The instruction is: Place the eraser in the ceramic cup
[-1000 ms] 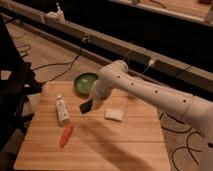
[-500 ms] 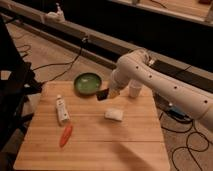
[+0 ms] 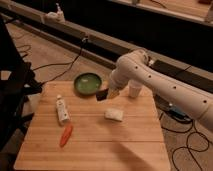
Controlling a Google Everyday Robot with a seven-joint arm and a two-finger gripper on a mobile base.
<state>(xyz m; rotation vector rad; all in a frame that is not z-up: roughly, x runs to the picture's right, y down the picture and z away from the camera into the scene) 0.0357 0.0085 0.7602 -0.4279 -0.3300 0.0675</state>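
Note:
My gripper [image 3: 106, 93] is shut on the black eraser [image 3: 102, 94] and holds it above the back middle of the wooden table [image 3: 95, 140], just right of the green bowl. The white ceramic cup [image 3: 134, 89] stands at the table's back edge, a little to the right of the gripper and partly hidden behind my white arm [image 3: 150, 80].
A round green bowl [image 3: 87, 83] sits at the back left. A white tube [image 3: 62, 109] and an orange carrot [image 3: 66, 135] lie on the left side. A white rectangular pad [image 3: 114, 114] lies near the middle. Cables run over the floor around the table.
My arm has carried the eraser up and to the right, from over the table's middle left toward the back near the cup.

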